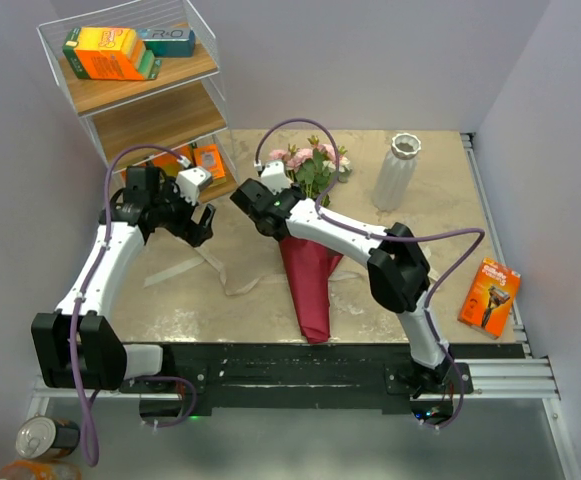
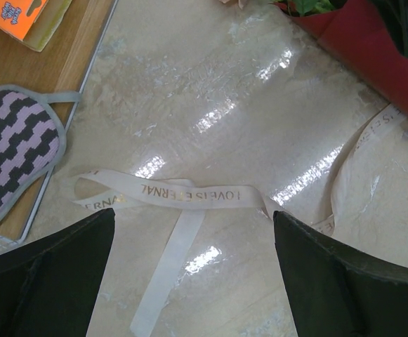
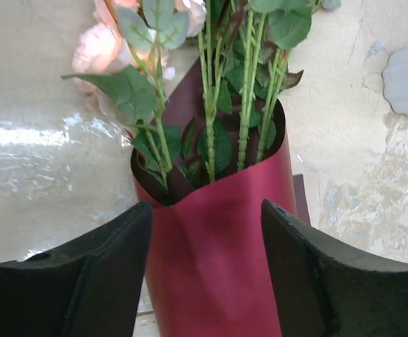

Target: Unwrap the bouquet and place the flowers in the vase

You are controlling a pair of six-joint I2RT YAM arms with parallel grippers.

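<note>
Right gripper [image 3: 205, 210] straddles the bouquet [image 3: 225, 232], grip unclear; left gripper [image 2: 193, 217] released. Paper [image 3: 211, 295] crumples easily; hold the stiff stems [image 3: 209, 105] above it.

overhead and close wrist views share the bouquet [image 1: 310, 280].

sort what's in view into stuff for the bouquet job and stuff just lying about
For the job: bouquet in maroon paper, its flowers, vase, loose cream ribbon.
Lying about: razor box, shelf rack, striped cloth pad, tin can.
</note>
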